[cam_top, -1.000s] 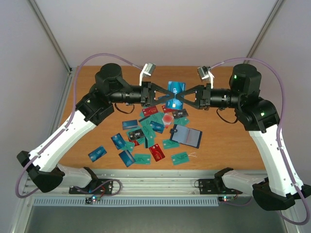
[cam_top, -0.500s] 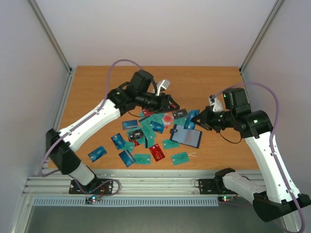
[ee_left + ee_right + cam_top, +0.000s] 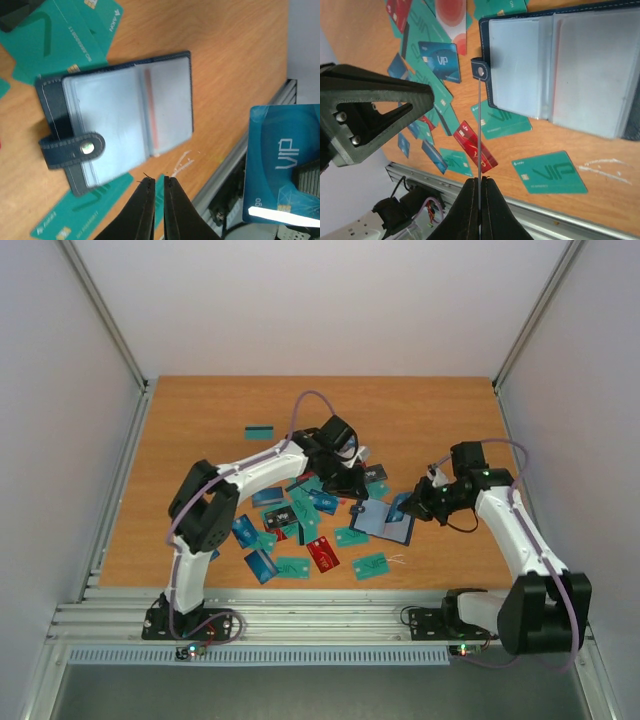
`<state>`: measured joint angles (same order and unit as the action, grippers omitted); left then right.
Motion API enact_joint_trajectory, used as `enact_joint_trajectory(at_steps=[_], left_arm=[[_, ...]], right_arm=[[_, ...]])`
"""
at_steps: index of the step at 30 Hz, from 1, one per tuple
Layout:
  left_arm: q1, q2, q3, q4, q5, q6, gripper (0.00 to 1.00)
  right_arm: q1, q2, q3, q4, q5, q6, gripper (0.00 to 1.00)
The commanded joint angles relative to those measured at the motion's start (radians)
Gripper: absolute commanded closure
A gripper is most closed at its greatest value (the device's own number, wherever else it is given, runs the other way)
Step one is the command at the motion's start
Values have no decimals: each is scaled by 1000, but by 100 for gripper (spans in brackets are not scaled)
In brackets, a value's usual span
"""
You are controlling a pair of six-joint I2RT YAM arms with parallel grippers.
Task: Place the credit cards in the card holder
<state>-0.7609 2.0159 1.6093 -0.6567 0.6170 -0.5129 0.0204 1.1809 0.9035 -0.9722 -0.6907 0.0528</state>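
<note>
the right hand (image 3: 405, 506) is clenched on a blue credit card (image 3: 280, 170), held edge-on near the open card holder (image 3: 385, 522), which lies right of the middle of the wooden surface (image 3: 200, 420). the left hand (image 3: 158, 187) hovers near, closed on nothing. the next move probably needs the card's edge aligned with a clear sleeve. other credit cards (image 3: 292, 567) lie scattered mid-surface; pale walls (image 3: 320, 300) surround.
</note>
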Motion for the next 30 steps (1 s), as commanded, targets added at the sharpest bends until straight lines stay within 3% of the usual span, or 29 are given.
enact_joint_trajectory(at_steps=[1, 7, 16, 30], left_arm=[[-5, 94, 84, -15, 26, 117, 95], [-7, 195, 159, -74, 42, 209, 97], [-15, 245, 193, -157, -25, 351, 97], [-14, 295, 230, -118, -38, 334, 97]], right_arm=[[-7, 96, -37, 177, -48, -77, 99], [-7, 198, -71, 292, -26, -116, 99], [-7, 171, -187, 432, 4, -150, 99], [-6, 221, -276, 535, -13, -137, 99]])
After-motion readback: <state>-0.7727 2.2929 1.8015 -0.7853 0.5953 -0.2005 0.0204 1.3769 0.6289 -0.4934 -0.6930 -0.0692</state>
